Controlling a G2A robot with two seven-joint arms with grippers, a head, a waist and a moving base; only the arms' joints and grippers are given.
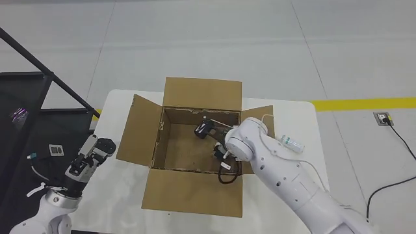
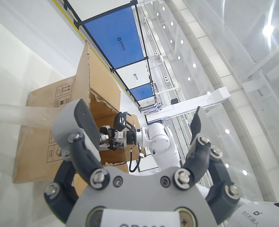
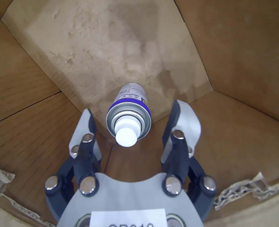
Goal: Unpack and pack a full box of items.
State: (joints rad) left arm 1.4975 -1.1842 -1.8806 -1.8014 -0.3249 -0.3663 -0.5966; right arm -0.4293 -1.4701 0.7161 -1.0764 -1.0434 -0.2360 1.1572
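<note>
An open cardboard box [image 1: 192, 192] stands in the middle of the white table [image 1: 123, 188]. My right arm hangs down inside it. Its gripper [image 3: 132, 108] is open, with one finger on each side of an upright spray can [image 3: 130, 100] and neither finger touching it. The can has a white cap and a purple band and stands on the box floor [image 3: 94, 36] near a corner. My left gripper [image 2: 140, 106] is open with nothing in it, held over the table left of the box [image 2: 42, 95] and tilted upward. From there I see the right gripper [image 2: 111, 140] at the box.
A clear plastic bottle [image 1: 290, 144] lies on the table just right of the box. The box's flaps [image 1: 138, 130] stick outward on all sides, with torn edges [image 3: 243, 187]. A black frame [image 1: 26, 58] stands off the table's left side.
</note>
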